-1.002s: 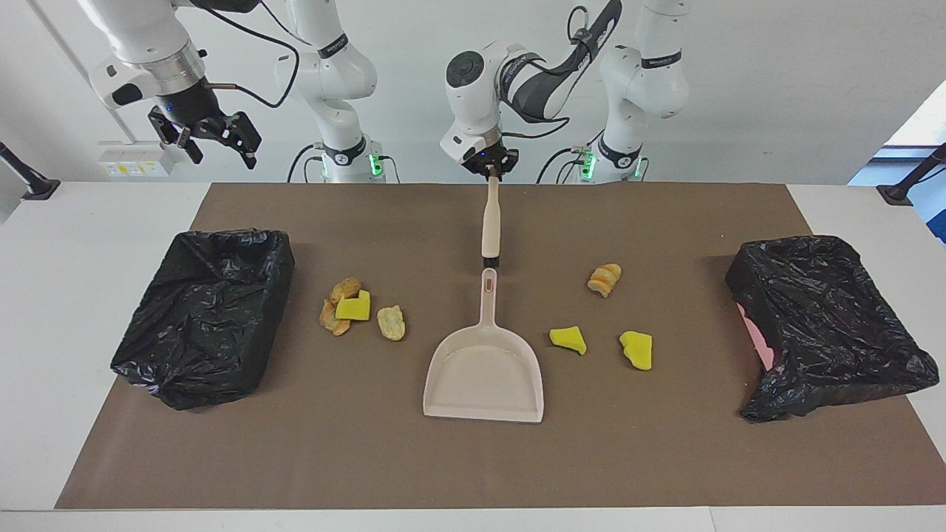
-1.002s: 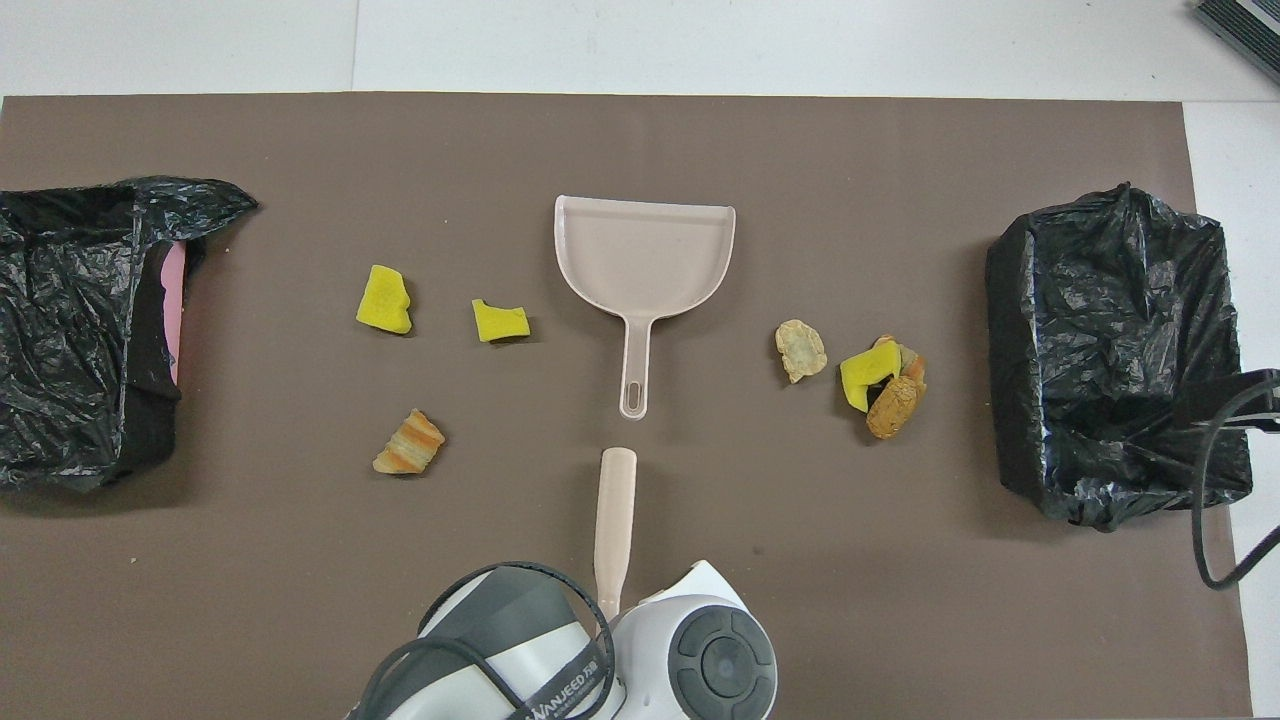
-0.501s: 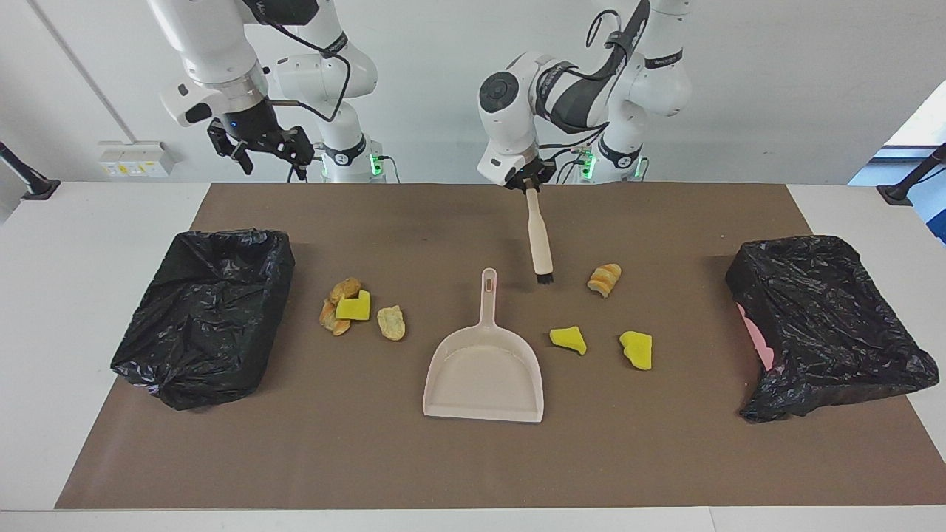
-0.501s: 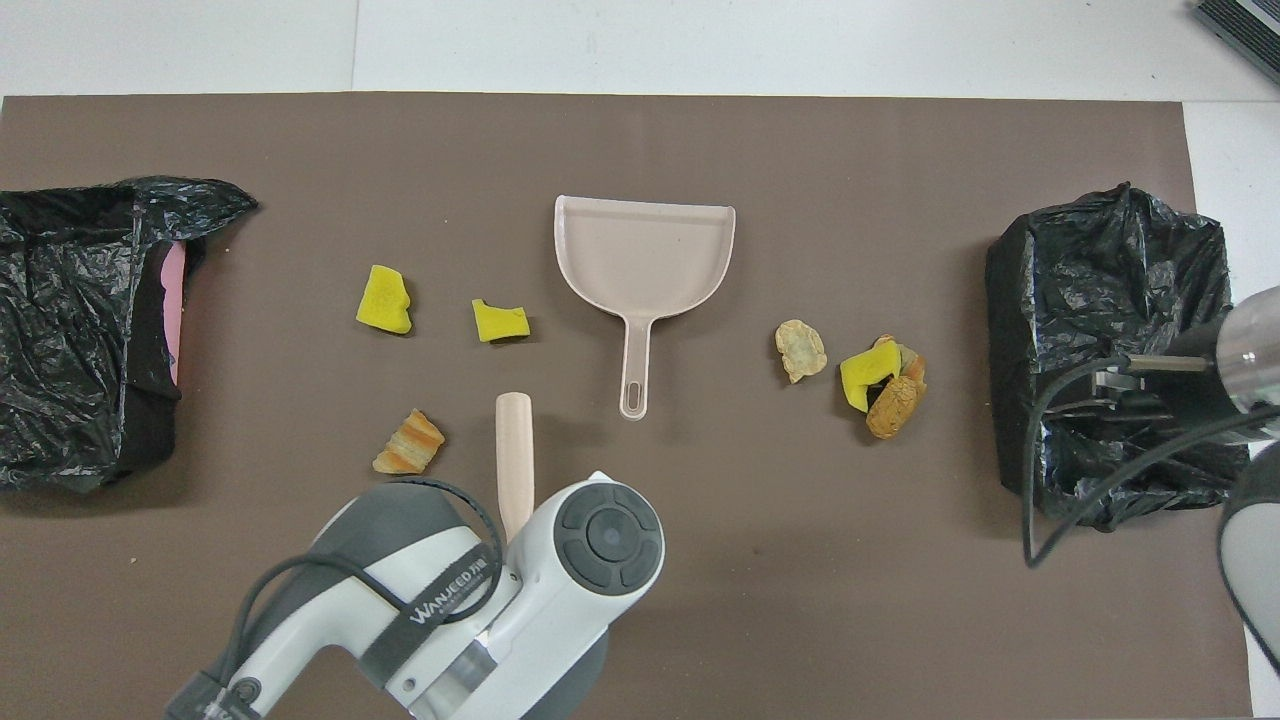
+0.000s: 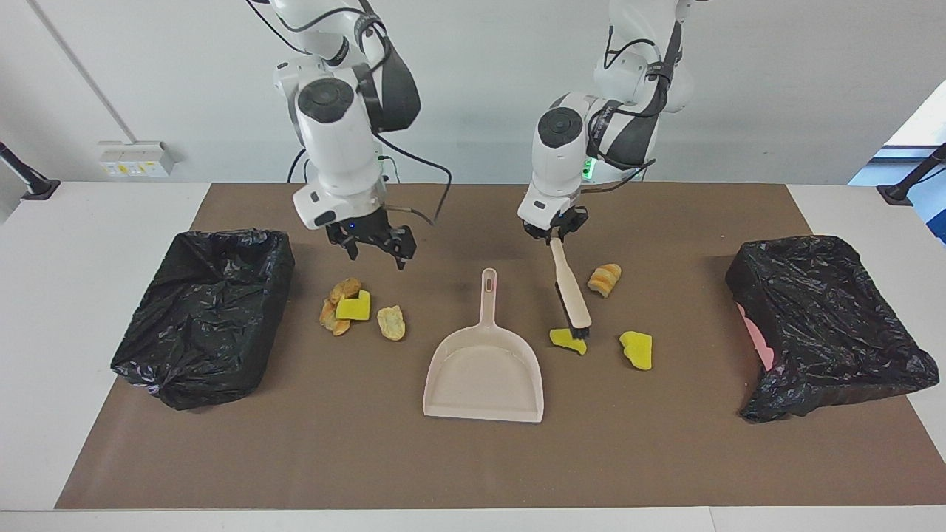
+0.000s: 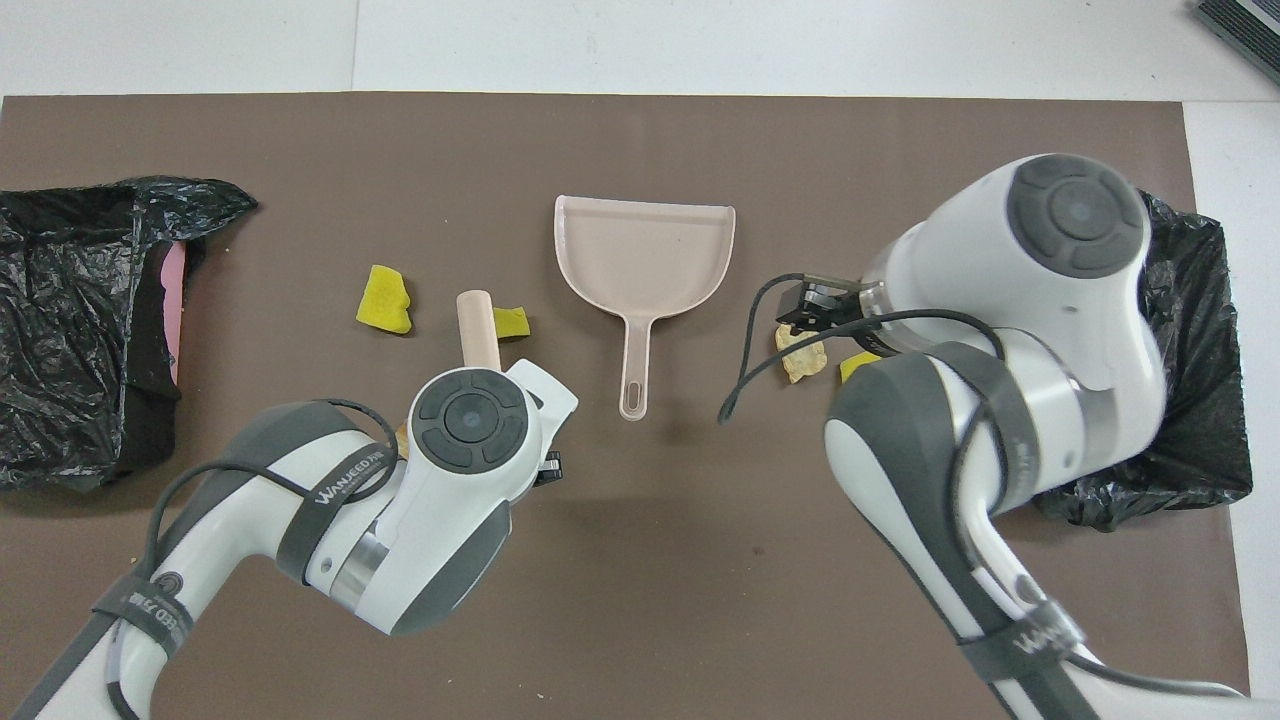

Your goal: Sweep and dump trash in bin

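Clearly the scraps [image 5: 567, 340] are light and soft; better brushed than pinched. Facing: left gripper [image 5: 556, 235], fingers clamped on the brush [image 5: 571, 299], bristles above a yellow piece beside the dustpan [image 5: 484, 377]; right gripper [image 5: 375, 244] hangs open over the tan-and-yellow cluster [image 5: 347, 305]. Overhead: scraps [image 6: 384, 298] flank the dustpan [image 6: 644, 250].

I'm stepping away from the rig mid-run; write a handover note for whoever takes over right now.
Left gripper: shut on the beige-handled brush, bristles above a yellow sponge scrap beside the beige plastic dustpan.
Right gripper: open, empty, over the tan bread-like lumps and yellow sponge piece toward its end of the table.
Another yellow scrap and a striped bread lump lie toward the left arm's end.
Black-lined bins stand at both ends.
Done: brush picked up. Left: dustpan pickup, all sweeping, dumping.
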